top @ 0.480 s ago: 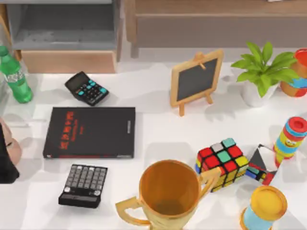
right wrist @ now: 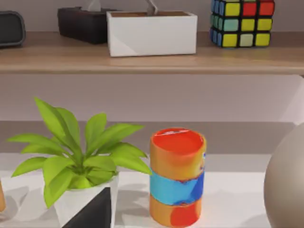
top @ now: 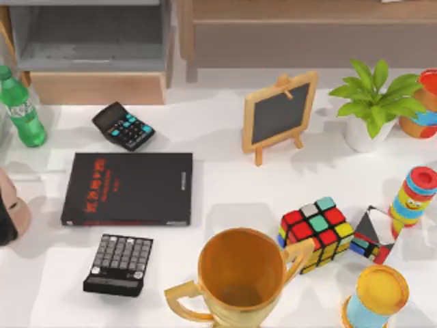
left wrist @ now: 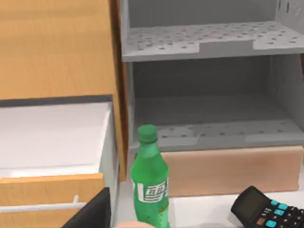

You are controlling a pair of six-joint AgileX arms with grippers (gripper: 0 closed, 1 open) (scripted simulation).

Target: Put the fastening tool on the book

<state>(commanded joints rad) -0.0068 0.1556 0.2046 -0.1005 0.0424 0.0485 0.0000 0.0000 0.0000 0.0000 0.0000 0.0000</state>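
Note:
The book [top: 130, 188] lies flat on the left half of the table, black with red lettering along its left cover edge, and nothing rests on it. The fastening tool is out of view. A black part of my left arm [top: 5, 229] shows at the table's left edge, clear of the book. A dark corner of my left gripper [left wrist: 90, 213] sits in the left wrist view, facing the green bottle [left wrist: 149, 183]. In the right wrist view a dark corner of my right gripper [right wrist: 90, 213] faces a potted plant [right wrist: 80, 161].
Around the book are a green bottle [top: 22, 109], a pinkish object [top: 13, 201] at the left edge and two calculators [top: 123, 126] [top: 119, 264]. A gold trophy cup [top: 239, 277], cube [top: 316, 232], chalkboard [top: 280, 113], plant [top: 372, 102] and colourful cans [top: 413, 195] fill the right.
The black part of my left arm has drawn back toward the table's left edge and shows less. The book and the other objects have not moved.

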